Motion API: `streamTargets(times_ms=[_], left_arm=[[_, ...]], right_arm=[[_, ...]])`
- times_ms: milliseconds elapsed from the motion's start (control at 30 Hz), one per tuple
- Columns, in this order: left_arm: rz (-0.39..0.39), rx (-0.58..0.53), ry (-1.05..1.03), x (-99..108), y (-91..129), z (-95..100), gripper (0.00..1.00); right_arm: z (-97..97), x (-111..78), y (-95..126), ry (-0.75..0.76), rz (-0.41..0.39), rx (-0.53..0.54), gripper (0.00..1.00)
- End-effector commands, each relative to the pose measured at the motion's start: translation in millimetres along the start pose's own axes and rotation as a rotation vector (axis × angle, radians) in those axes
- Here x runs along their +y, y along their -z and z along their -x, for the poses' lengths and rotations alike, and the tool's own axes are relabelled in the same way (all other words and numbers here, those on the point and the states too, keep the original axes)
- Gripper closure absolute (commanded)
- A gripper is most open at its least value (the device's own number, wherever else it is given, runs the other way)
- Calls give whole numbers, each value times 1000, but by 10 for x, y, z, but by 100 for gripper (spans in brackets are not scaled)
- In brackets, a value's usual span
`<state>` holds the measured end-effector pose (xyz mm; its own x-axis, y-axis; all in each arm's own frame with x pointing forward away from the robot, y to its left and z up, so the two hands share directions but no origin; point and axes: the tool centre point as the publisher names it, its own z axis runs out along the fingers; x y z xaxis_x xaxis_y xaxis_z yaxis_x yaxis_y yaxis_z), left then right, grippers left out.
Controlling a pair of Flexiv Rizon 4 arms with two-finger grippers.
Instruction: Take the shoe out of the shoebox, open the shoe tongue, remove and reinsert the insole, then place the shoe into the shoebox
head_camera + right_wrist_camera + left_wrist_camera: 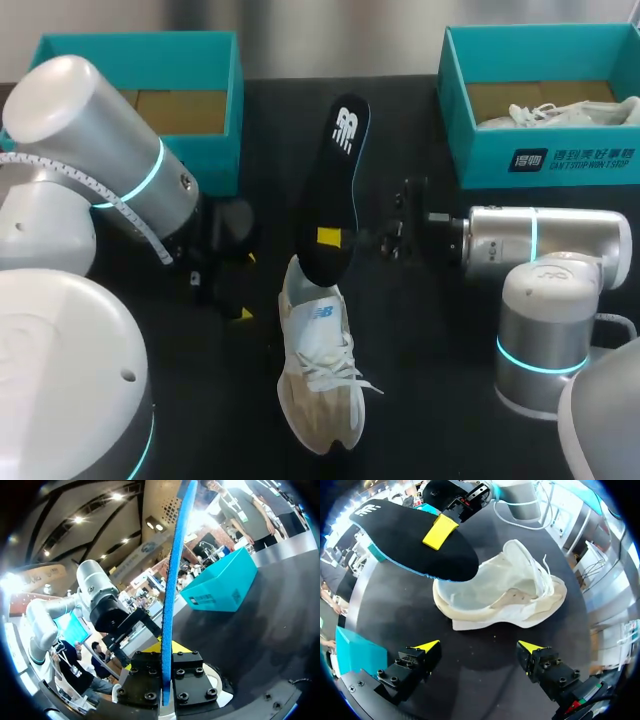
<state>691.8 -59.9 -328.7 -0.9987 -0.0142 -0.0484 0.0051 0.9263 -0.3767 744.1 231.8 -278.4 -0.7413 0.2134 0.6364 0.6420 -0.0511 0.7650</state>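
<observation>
- Your right gripper (329, 237) is clamped on the insole (338, 180), one finger on its black top and one on its blue underside. The grip sits close to the end nearest the shoe (318, 380).
- The shoe lies on the table (430, 330), out of both boxes. The insole's rounded end hangs right at the shoe's heel opening, and the rest sticks out behind the heel. I can't tell if that end actually touches the collar.
- Your left gripper (479, 646) is spread wide and holding nothing. It's facing the side of the shoe, close but not touching.
- My read is you're at the insole part of the job, so feed it back in with the end that's already at the opening.
- Before pushing, I'd bring the left gripper onto the shoe's heel or side wall. The shoe looks light and will probably slide toe-first if nothing braces it.
- Tip the insole down so it runs along the shoe's floor rather than jabbing the tongue. The grip is near the leading end, so you'll likely need to regrip further back to seat the heel end.
- Keep the blue face down toward the sole.
- The laces trail loose beside the toe, so watch they don't snag.
</observation>
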Motion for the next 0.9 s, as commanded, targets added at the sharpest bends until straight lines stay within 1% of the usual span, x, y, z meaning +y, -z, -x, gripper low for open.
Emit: streamTargets(times_ms=[33, 200, 267, 367, 567, 900], left_arm=[[-11, -5, -14, -15, -122, -4, 0], [-10, 1, -14, 2, -216, -10, 0], [-7, -15, -13, 9, -240, -12, 0], [-4, -31, -25, 3, -281, -17, 0], [-6, -28, -34, -15, -330, -35, 0], [4, -21, -39, -22, -405, -34, 0]], right_arm=[[-35, -29, -1, 16, 9, 2, 100], [-49, -36, -6, 42, 4, 12, 100], [-43, -44, -28, 55, -3, 23, 100], [-22, -55, -57, 70, -13, 31, 100], [19, -78, -77, 107, -16, 49, 100], [-36, -45, -166, 161, -45, 84, 100]])
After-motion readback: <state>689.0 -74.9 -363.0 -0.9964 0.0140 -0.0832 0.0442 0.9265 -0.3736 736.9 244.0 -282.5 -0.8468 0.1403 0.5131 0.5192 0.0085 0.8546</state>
